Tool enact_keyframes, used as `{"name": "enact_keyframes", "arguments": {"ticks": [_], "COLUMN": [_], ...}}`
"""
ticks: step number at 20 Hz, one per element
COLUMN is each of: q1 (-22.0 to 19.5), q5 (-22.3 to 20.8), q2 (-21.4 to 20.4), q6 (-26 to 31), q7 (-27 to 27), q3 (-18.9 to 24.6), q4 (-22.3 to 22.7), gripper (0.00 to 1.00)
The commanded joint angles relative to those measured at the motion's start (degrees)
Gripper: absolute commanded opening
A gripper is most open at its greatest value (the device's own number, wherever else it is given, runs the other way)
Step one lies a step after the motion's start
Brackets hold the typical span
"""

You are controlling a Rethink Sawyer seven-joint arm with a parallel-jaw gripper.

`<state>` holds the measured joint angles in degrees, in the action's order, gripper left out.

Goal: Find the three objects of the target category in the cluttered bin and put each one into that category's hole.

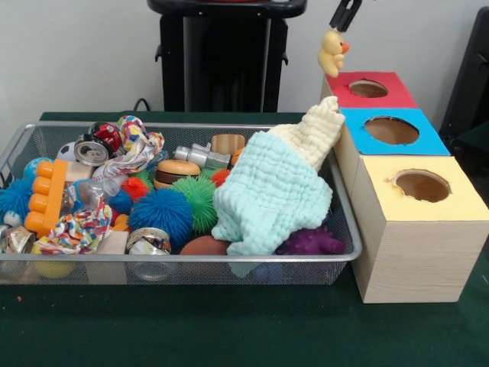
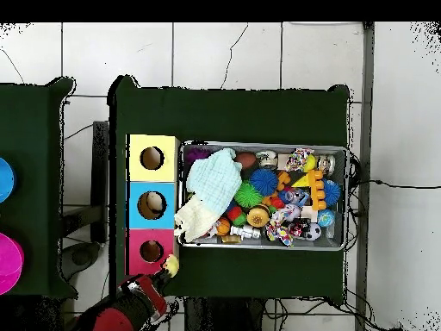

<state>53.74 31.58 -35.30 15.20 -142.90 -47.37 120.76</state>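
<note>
Where the claw [image 1: 343, 25] grips a yellow duck [image 1: 332, 53], red box [image 1: 370, 90] beneath

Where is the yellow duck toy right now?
In the front view the yellow duck hangs from the tool at upper right, above the red box. Overhead it sits at lower left, just beyond that box's robot-side end.

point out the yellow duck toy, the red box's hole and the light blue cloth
yellow duck toy [image 1: 331, 53], front view, on its body
red box's hole [image 1: 368, 89], front view, hole's middle
light blue cloth [image 1: 269, 199], front view, cloth's middle
</note>
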Motion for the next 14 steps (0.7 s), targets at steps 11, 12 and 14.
{"name": "enact_keyframes", "arguments": {"ticks": [11, 12, 14], "q1": [-1.8, -1.6, -1.5], "q5": [-0.7, -0.6, -0.2], "q2": [3.9, 4.3, 5.2], "q6": [12.4, 12.8, 13.2], "q7": [-11.3, -11.7, -12.3], "q3": [0.4, 0.3, 0.4], "q4": [-11.6, -12.2, -13.1], "gripper": [0.00, 0.00, 0.00]}}
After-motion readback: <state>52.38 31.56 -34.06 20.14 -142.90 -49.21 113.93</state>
